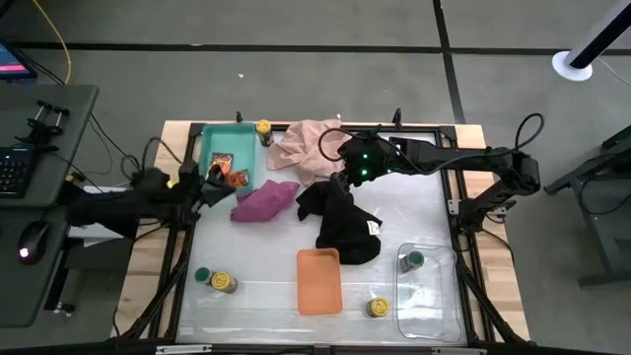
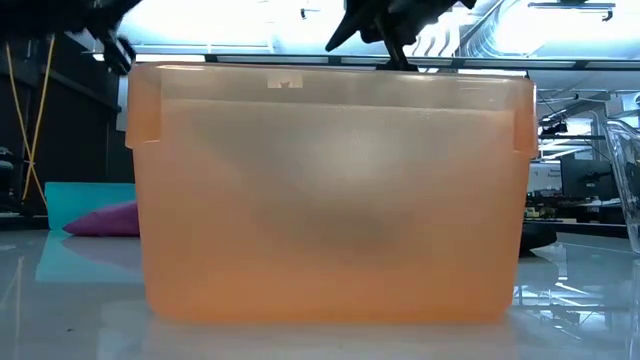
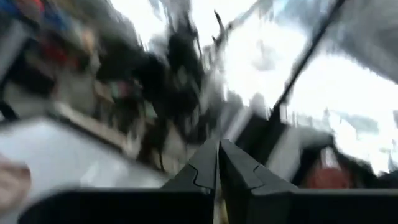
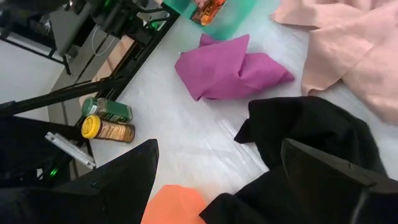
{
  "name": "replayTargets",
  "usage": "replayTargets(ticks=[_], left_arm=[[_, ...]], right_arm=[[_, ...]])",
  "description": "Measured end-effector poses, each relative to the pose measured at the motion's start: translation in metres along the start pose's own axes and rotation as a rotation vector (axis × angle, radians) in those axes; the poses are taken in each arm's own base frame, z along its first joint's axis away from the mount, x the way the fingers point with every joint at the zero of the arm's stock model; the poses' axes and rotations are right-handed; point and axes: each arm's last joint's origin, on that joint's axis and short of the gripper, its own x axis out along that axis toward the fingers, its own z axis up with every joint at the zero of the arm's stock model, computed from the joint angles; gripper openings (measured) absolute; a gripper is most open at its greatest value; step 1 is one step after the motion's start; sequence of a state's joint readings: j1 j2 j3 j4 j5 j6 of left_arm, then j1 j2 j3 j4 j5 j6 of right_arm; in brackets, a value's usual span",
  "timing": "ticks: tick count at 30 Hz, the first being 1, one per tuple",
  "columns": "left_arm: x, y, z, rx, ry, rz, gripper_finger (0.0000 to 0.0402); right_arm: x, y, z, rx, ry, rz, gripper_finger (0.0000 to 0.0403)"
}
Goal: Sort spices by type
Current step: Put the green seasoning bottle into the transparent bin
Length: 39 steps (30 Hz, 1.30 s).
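Right gripper (image 1: 340, 184) hovering over black cloth (image 1: 345, 222), fingers wide and empty.
You're facing light, rigid, slick jars (image 4: 107, 129); take them around the body. Left fingers (image 3: 219, 163) closed, empty.

I see a magenta cloth (image 4: 230, 71), a black cloth (image 4: 305, 155), a pink cloth (image 1: 306, 148), a teal tray (image 1: 212, 148) and an orange tray (image 1: 318, 281).

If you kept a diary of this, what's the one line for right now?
left gripper: shut, by teal tray | right gripper: open above black cloth | packets: in teal tray

No legible text, jar labels seemingly unreadable
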State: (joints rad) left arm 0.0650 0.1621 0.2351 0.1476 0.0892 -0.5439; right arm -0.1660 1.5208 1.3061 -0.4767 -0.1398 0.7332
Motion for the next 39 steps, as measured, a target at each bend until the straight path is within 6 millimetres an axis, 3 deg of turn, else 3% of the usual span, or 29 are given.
replayTargets(ticks=[6,9,12,15,21,26,29,32,39], left_arm=[[0.014,-0.030,0.038,0.089,0.698,0.071,0.0091],[0.011,-0.038,0.039,-0.002,1.021,0.048,0.0141],[0.008,-0.045,0.033,-0.174,1.208,0.050,0.0163],[0.009,-0.055,0.030,-0.228,1.236,0.031,0.0140],[0.026,-0.083,0.010,-0.210,1.300,-0.010,0.0013],[0.041,-0.114,-0.033,-0.057,1.473,0.050,0.0003],[0.043,-0.131,-0.049,0.029,1.585,0.123,0.0005],[0.040,-0.140,-0.050,0.087,1.685,0.240,0.0002],[0.041,-0.152,-0.041,0.015,1.595,0.279,0.0024]], right_arm=[[-0.001,-0.003,0.003,-0.004,-0.014,-0.015,0.0334],[0.000,-0.002,0.001,-0.047,-0.003,-0.018,0.0334],[0.000,-0.001,-0.003,-0.116,0.022,-0.030,0.0334],[0.000,-0.003,-0.007,-0.183,0.057,-0.054,0.0334],[-0.001,-0.008,-0.018,-0.291,0.143,-0.143,0.0334],[-0.001,-0.008,-0.024,-0.390,0.167,-0.196,0.0334],[-0.001,-0.006,-0.026,-0.416,0.171,-0.193,0.0334],[-0.001,-0.005,-0.025,-0.430,0.160,-0.185,0.0334],[0.000,-0.004,-0.024,-0.437,0.149,-0.177,0.0334]])
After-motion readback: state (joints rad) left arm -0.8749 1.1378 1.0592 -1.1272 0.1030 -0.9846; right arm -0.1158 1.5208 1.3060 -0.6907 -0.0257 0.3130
